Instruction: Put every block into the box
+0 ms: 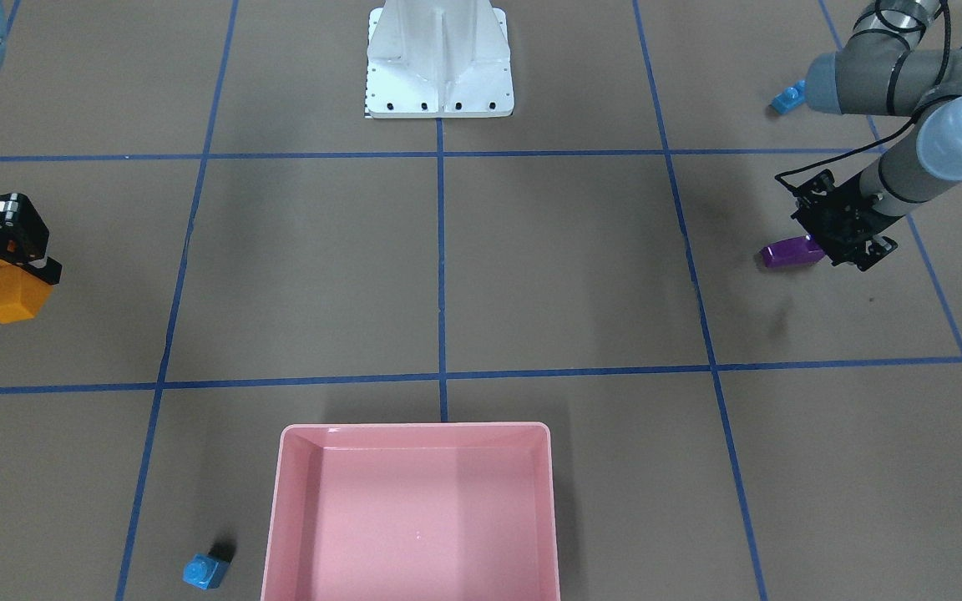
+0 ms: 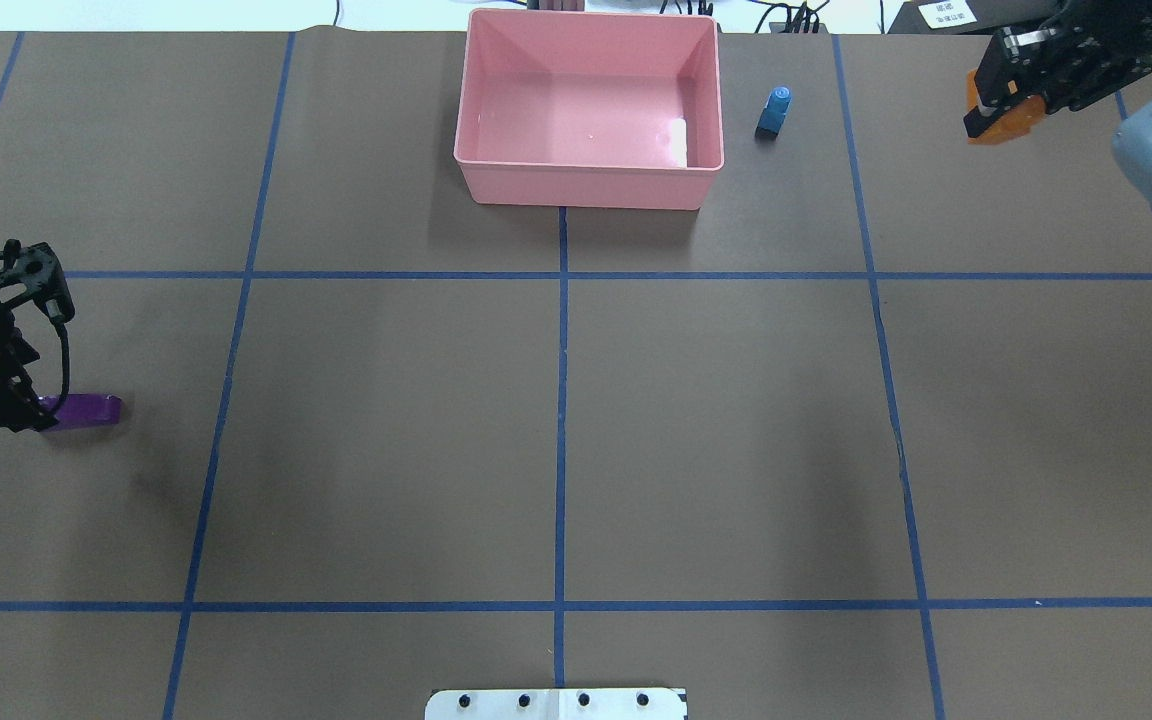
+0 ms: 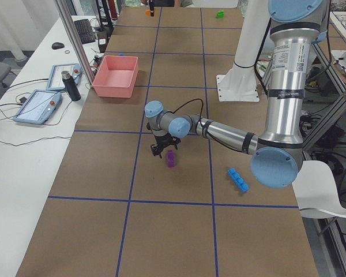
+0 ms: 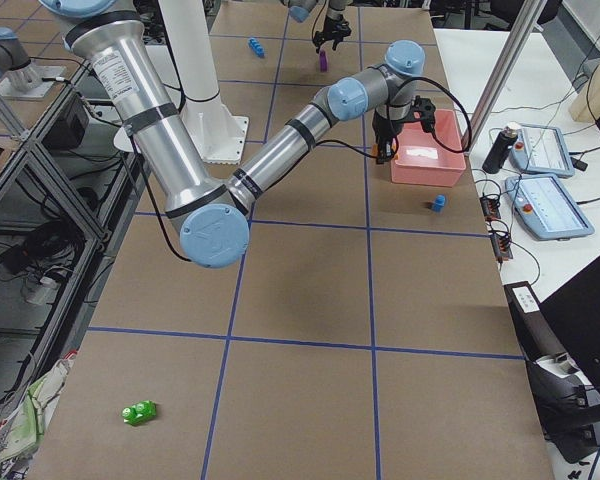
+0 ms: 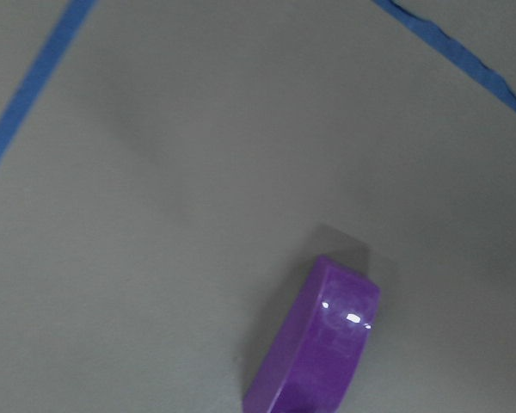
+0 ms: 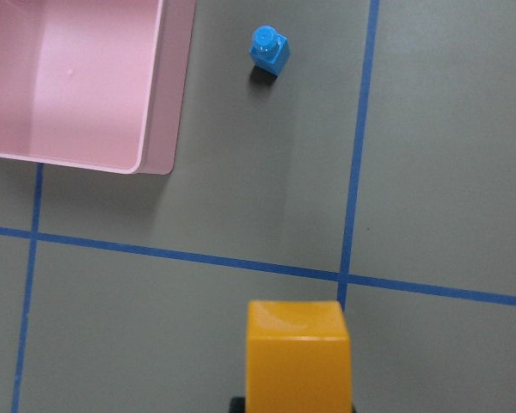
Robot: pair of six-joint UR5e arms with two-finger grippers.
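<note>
Nearest the robot's side, a green two-stud plastic brick (image 4: 138, 411) and a long light-blue four-stud brick (image 3: 238, 179) are seen lying on the brown paper-covered table (image 2: 386, 450). Further out, a purple sloped brick (image 2: 86, 409) is found at the left gripper (image 2: 16, 408); its fingers are wide open. Farthest, a small light-blue brick (image 2: 774, 108) is stood just beside the shallow pink plastic tray (image 2: 586, 185), and an orange sloped brick (image 1: 17, 296) is pinched above the table by the right gripper (image 1: 22, 263).

In the right gripper (image 1: 17, 271), orange sloped plastic brick (image 1: 12, 299); ahead, small light-blue plastic brick (image 6: 269, 50) beside shallow pink plastic tray (image 6: 168, 86). Just beside the left gripper (image 1: 836, 249), purple sloped plastic brick (image 1: 792, 251).
</note>
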